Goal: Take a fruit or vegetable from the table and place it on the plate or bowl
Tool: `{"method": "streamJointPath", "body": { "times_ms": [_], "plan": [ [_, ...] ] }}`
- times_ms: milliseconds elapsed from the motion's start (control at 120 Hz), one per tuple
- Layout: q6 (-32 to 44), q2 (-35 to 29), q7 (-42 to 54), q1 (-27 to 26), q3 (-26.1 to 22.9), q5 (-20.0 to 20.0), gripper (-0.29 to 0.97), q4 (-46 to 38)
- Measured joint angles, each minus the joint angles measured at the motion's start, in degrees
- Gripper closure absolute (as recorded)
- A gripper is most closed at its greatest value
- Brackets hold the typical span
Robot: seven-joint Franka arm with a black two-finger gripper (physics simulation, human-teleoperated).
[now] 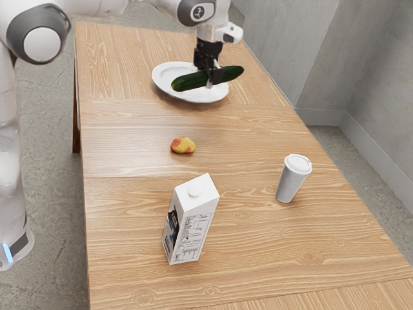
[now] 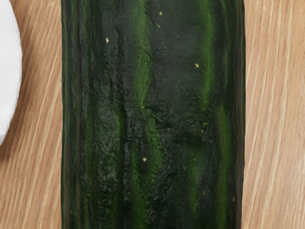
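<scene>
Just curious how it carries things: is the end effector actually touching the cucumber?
Touching. The exterior view shows the end effector shut on the cucumber, pressing it from both sides.

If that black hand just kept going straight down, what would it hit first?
The hand points down; its cucumber would touch first, probably on the white plate, though the wrist view shows table beside it, so unsure.

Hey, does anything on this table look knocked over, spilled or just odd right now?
Nothing stands out. The milk carton and paper cup stand upright, nothing is spilled, and the small fruit lies intact on the table. The cucumber hangs slightly tilted in the gripper by the plate.
</scene>
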Motion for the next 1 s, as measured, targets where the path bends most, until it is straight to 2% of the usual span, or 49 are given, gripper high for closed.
{"method": "streamJointPath", "body": {
  "times_ms": [58,142,208,442,625,883,1000],
  "plan": [
    [-1.07,0.29,-0.02,1.44,-0.63,-0.09,0.48,3.13],
    [-1.97,3.22,-0.22,10.83,-8.51,-0.47,0.48,7.89],
    [-2.24,6.37,-0.67,14.94,-11.34,-0.62,0.49,12.12],
    [-0.09,16.65,-2.97,22.48,-11.98,-0.9,0.51,23.62],
    [0.52,19.62,-4.42,26.51,-12.01,-1.32,0.52,24.31],
    [-0.1,20.72,-6.09,27.1,-11.46,-1.09,0.52,24.32],
    [-0.27,22.24,-6.59,31.41,-10.95,-1.22,0.53,23.86]
  ]
}}
